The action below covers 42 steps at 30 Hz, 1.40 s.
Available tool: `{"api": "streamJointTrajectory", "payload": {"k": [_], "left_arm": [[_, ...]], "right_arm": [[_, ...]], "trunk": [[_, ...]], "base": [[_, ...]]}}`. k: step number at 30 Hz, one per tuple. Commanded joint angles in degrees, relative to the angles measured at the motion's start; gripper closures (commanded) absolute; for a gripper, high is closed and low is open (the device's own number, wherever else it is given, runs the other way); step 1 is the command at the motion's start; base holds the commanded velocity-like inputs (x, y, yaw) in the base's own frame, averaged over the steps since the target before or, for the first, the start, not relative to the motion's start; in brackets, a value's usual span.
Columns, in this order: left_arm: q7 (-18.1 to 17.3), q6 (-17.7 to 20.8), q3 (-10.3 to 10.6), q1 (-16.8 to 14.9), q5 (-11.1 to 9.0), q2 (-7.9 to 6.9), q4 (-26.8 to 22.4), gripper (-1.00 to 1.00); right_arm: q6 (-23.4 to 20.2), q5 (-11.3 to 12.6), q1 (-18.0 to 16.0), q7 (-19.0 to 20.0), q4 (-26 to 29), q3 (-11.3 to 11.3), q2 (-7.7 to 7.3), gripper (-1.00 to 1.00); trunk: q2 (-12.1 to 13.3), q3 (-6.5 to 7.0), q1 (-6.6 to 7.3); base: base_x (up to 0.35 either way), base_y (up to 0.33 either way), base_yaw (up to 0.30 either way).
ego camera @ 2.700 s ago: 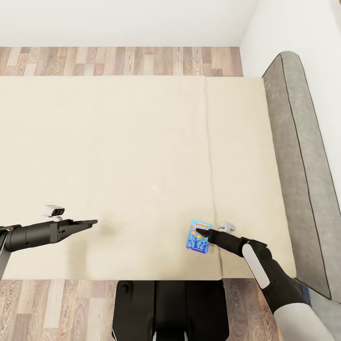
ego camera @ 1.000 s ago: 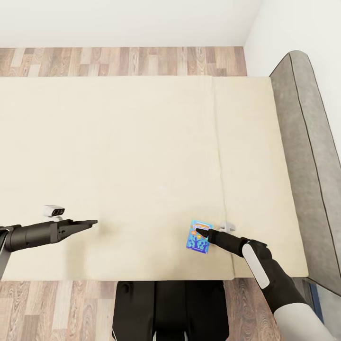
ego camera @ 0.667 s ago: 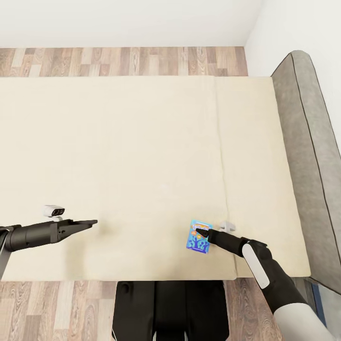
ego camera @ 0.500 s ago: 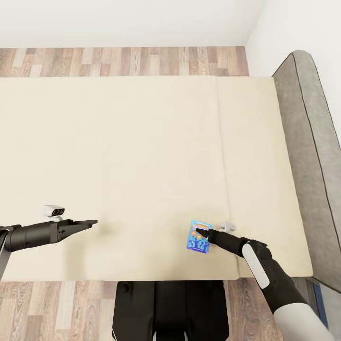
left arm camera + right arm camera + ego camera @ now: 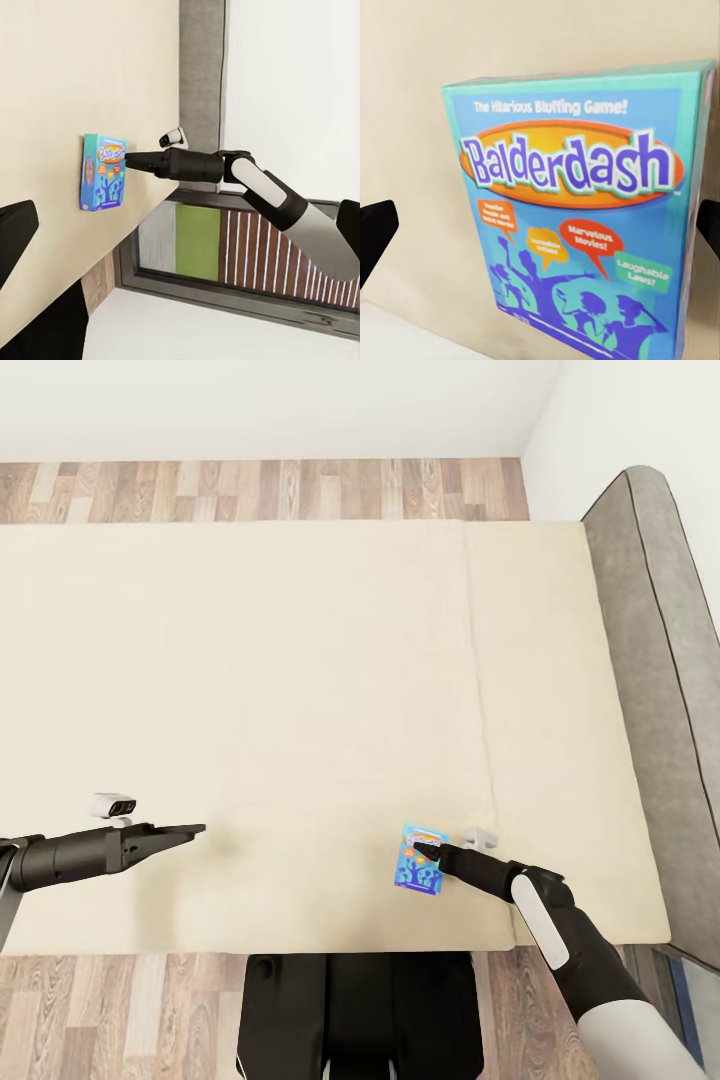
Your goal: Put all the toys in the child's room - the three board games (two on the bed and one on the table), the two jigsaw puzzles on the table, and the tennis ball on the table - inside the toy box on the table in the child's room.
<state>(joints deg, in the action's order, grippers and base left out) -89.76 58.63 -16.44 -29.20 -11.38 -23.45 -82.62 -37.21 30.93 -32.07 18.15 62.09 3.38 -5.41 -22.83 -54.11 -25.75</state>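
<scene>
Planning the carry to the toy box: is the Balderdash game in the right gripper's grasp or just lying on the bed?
In its grasp: right gripper holds the board game's edge over the bed.

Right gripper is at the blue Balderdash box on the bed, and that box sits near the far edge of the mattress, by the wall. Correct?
Not quite. The right gripper is at the Balderdash box over the bed, but the head view shows the box near the mattress's near edge, close to the robot's base, not by the wall.
</scene>
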Motion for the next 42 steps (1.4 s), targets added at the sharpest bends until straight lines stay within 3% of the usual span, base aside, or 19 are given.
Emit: {"api": "streamJointTrajectory", "payload": {"k": [1,42], "left_arm": [[-0.2,0.6,0.0,0.0,0.0,-0.02,0.0,-1.00],[-0.2,0.6,0.0,0.0,0.0,-0.02,0.0,-1.00]], "right_arm": [[-0.2,0.1,0.0,0.0,0.1,0.0,-0.04,-1.00],[-0.2,0.1,0.0,0.1,0.1,0.0,-0.04,-1.00]], "trunk": [[-0.1,-0.06,-0.03],[-0.1,-0.06,-0.03]], "base": [[0.000,0.103,0.000],[0.000,0.093,0.000]]}}
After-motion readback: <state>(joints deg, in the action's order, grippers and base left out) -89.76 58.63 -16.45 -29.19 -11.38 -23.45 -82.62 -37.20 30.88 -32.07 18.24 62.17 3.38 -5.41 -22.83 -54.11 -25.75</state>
